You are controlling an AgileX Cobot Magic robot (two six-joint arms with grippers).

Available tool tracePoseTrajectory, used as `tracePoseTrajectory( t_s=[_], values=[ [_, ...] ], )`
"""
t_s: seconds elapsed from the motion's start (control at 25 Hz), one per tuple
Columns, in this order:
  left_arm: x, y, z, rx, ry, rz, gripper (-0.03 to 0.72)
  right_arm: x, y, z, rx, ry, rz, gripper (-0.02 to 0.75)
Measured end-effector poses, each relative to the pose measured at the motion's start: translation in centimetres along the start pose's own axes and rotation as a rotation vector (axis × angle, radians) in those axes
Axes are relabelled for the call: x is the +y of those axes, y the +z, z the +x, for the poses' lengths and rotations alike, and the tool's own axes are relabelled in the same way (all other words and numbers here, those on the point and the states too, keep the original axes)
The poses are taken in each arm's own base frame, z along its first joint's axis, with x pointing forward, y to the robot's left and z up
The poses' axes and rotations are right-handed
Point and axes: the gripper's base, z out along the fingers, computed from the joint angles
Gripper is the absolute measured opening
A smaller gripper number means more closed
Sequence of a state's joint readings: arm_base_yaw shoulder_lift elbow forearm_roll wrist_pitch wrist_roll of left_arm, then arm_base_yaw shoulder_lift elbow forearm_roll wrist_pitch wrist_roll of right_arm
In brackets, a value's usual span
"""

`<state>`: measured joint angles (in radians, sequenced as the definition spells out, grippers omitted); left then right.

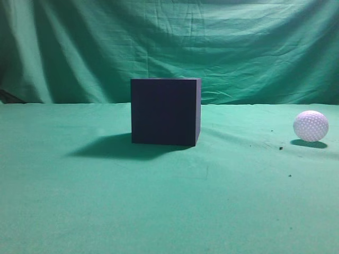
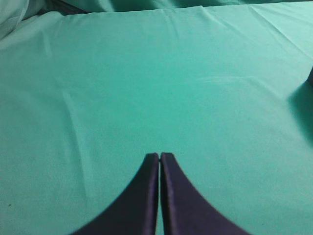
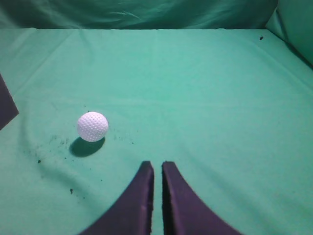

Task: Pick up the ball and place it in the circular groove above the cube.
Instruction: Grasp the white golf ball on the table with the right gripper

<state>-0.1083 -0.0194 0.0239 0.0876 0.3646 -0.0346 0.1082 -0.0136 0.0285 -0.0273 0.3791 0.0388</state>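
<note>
A: Right, the cube (image 1: 165, 111) sits square in the middle of the green surface (image 1: 159, 211), dark and matte, with its shadow spilling off to the left across the cloth.

B: And the ball (image 1: 311, 126)? I see it way over on the right, well apart from the cube, resting on the cloth.

A: That's it, white and dimpled, a small shadow tucked under it. A few dark specks (image 1: 280, 148) lie on the cloth near it.

B: From the front I can't see either arm at all.

A: No, only the wrist cameras show them. The left tool (image 2: 160, 155) has its two dark fingers pressed together, tips meeting, nothing between them. Below it is plain green cloth, with a dark shadow at the right edge of that view.

B: And the right tool (image 3: 157, 165)?

A: Nearly shut too, just a thin slit between the fingers, and nothing held. The ball (image 3: 92, 126) lies ahead of it and off to its left, clear of the fingertips, not touching.

B: Is that a corner of the cube (image 3: 7, 105) at the left edge of the right wrist view?

A: Looks like it, a dark wedge just poking in, well apart from the ball.

B: And the green backdrop (image 1: 169, 47) hangs wrinkled behind everything.
</note>
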Motion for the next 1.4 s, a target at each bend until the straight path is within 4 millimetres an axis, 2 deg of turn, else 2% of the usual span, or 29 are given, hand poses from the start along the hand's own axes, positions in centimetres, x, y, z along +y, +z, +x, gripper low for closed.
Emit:
tracePoseTrajectory(
  t_s=[0.24,0.48,0.64,0.72,0.8,0.92,1.04,1.28,1.4],
  values=[
    [0.0,0.0,0.0,0.0,0.0,0.0,0.0,-0.1,0.0,-0.4,-0.041,-0.065,0.014,0.0],
    [0.0,0.0,0.0,0.0,0.0,0.0,0.0,0.1,-0.7,-3.5,-0.4,0.037,-0.022,0.0],
    [0.0,0.0,0.0,0.0,0.0,0.0,0.0,0.1,-1.1,-4.3,-0.492,0.059,-0.03,0.0],
    [0.0,0.0,0.0,0.0,0.0,0.0,0.0,0.1,-1.1,-4.7,-0.44,0.069,-0.03,0.0],
    [0.0,0.0,0.0,0.0,0.0,0.0,0.0,0.2,-1.1,-5.9,-0.366,0.072,-0.028,0.0],
    [0.0,0.0,0.0,0.0,0.0,0.0,0.0,0.2,-0.2,-7.5,-0.172,0.092,-0.025,0.0],
    [0.0,0.0,0.0,0.0,0.0,0.0,0.0,0.4,1.6,-8.8,0.017,0.162,-0.029,0.0],
    [0.0,0.0,0.0,0.0,0.0,0.0,0.0,0.6,4.9,-9.7,0.177,0.226,-0.023,0.0],
    [0.0,0.0,0.0,0.0,0.0,0.0,0.0,0.7,5.9,-10.1,0.235,0.193,-0.026,0.0]
  ],
)
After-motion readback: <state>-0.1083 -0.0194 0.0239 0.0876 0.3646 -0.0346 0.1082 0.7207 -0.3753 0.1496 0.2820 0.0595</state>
